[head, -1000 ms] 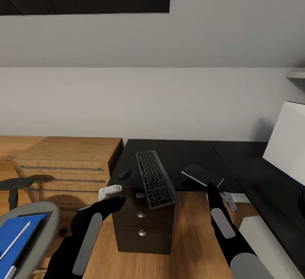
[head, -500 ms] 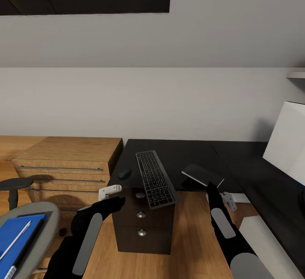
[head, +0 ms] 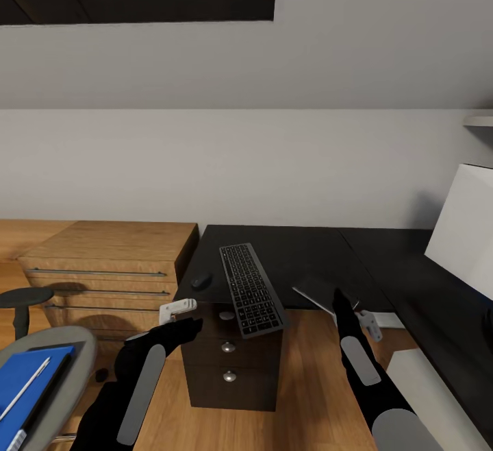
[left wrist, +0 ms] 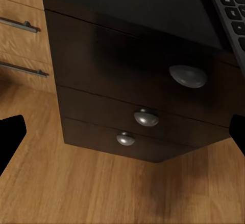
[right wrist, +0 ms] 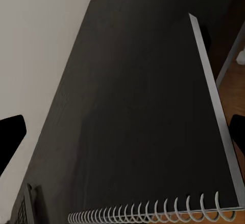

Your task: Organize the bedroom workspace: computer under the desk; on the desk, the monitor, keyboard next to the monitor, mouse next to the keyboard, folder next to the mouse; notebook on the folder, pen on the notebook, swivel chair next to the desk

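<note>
The dark notebook (head: 316, 289) lies flat on the black desk (head: 287, 249) near its front edge. In the right wrist view the notebook (right wrist: 168, 147) shows a wire spiral along one side. My right gripper (head: 338, 298) hovers just in front of it, open (right wrist: 123, 134) with nothing gripped. The keyboard (head: 250, 288) lies at an angle, overhanging the desk's front edge, with the mouse (head: 200, 280) to its left. My left gripper (head: 190, 326) is open (left wrist: 123, 134) before the drawers (left wrist: 145, 116). On the swivel chair (head: 65, 355) rests the blue folder (head: 31, 379) with the white pen (head: 26, 388) on it. The monitor (head: 465, 228) stands at the right.
A wooden chest (head: 113, 266) with bar handles stands left of the desk. Under my arms is bare wood floor (head: 308, 396). A light grey-white box (head: 418, 379), seemingly the computer, sits low beside the desk's right wing. A white desk leg (head: 370, 324) is near my right gripper.
The notebook, which was tilted up above the desk at my right gripper, now lies flat on the desk. Both arms and the camera have stayed put.
</note>
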Controlling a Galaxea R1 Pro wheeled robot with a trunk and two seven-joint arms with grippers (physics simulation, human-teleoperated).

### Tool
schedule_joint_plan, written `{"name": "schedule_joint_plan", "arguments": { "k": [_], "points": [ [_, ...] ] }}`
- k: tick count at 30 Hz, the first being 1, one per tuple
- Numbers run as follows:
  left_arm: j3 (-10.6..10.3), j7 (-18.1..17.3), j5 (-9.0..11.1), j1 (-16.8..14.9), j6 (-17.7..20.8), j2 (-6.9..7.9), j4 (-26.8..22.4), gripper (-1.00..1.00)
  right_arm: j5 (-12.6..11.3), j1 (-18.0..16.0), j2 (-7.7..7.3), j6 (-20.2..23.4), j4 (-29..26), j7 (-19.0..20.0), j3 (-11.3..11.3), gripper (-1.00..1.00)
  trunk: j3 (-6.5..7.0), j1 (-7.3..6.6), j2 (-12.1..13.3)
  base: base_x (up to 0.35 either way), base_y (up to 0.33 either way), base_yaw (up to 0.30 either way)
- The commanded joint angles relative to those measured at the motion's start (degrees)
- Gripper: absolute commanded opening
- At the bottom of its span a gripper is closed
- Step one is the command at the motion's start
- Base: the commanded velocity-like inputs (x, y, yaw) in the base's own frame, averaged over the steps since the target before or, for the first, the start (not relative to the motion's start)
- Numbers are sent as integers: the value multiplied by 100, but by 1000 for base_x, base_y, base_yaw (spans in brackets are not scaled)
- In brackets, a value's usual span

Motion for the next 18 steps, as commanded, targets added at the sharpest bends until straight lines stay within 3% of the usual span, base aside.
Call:
{"name": "schedule_joint_plan", "arguments": {
  "k": [1, 18],
  "points": [
    [-3, 53, 59, -5, 14, 3, -5, 100, -50, -3, 1, -17, -6, -5, -3, 100, -6, 0, -3, 0, 0, 0],
    [5, 48, 68, -4, 19, 15, -5, 100, -50, -3, -3, -17, 32, -5, -2, 100, -6, 0, -3, -9, 0, 0]
  ]
}}
